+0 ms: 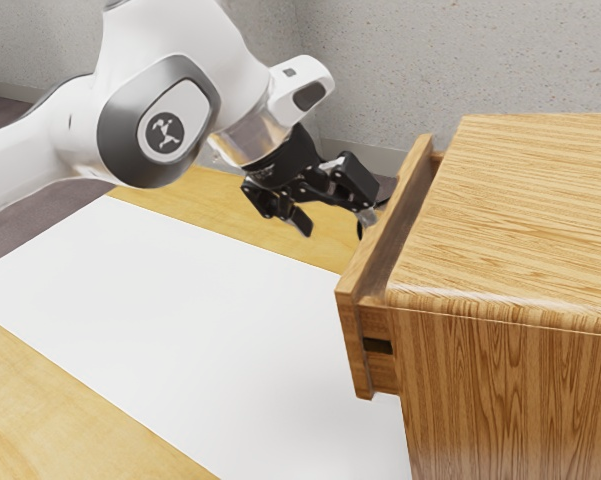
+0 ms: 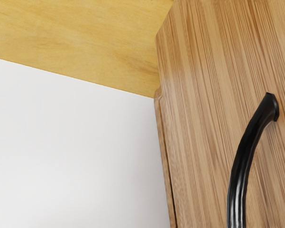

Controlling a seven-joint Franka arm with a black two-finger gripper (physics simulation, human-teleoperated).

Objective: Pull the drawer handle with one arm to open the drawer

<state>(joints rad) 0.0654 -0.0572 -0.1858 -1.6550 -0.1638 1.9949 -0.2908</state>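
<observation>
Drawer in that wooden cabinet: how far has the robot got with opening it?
Done: the drawer front already stands a little out from the cabinet, a strip of its side showing. In hand: the gripper is up against that front, near the black handle; whether it has hold is unclear. Left: most of the pull, since the drawer is only slightly open.

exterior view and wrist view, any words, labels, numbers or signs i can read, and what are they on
No readable words or numbers in either view.
White emblem on the arm's grey round cap: a small figure-like sign, no letters.
Drawer front, black handle, cabinet top and white mat: no text.
</observation>
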